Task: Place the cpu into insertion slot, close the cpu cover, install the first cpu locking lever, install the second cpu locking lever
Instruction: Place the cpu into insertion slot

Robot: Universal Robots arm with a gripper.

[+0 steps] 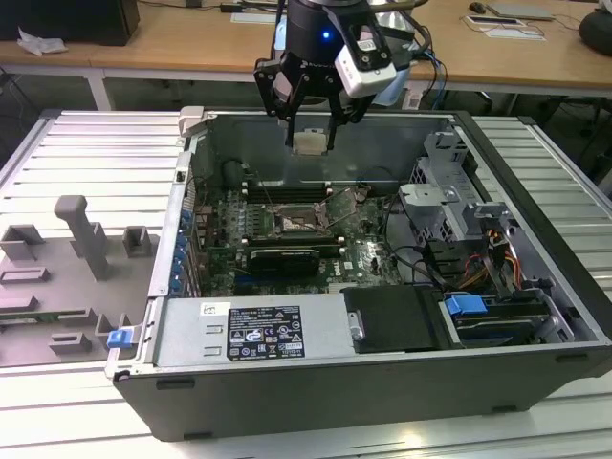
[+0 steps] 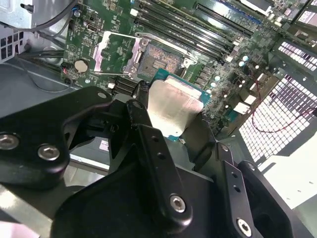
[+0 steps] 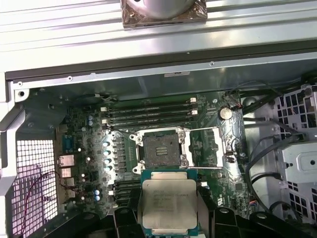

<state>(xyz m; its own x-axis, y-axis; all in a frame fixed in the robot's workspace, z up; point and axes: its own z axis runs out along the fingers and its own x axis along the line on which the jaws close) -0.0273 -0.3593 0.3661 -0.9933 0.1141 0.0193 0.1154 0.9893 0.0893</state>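
Note:
My gripper point(image 1: 311, 143) hangs over the open computer case, shut on the cpu point(image 1: 308, 143), a pale silver-beige square chip held by two opposite edges. In both wrist views the black fingers point(image 3: 131, 210) point(image 2: 141, 116) clamp the cpu point(image 3: 168, 203) point(image 2: 176, 106) with its metal top in sight. Below it, well apart, the insertion slot point(image 1: 298, 222) point(image 3: 160, 148) point(image 2: 161, 57) lies bare on the green board, a dark square in a metal frame. The cpu cover point(image 3: 220, 148) point(image 2: 101, 52) is swung open beside the slot, green board showing through its window.
Long black memory slots point(image 3: 148, 111) run behind the socket. A second bank of black memory slots point(image 1: 282, 258) lies in front of it, with the labelled power supply point(image 1: 253, 330) nearer still. A drive cage and cables point(image 1: 449, 201) fill the exterior view's right. A grey fixture tray point(image 1: 67, 258) lies outside the case.

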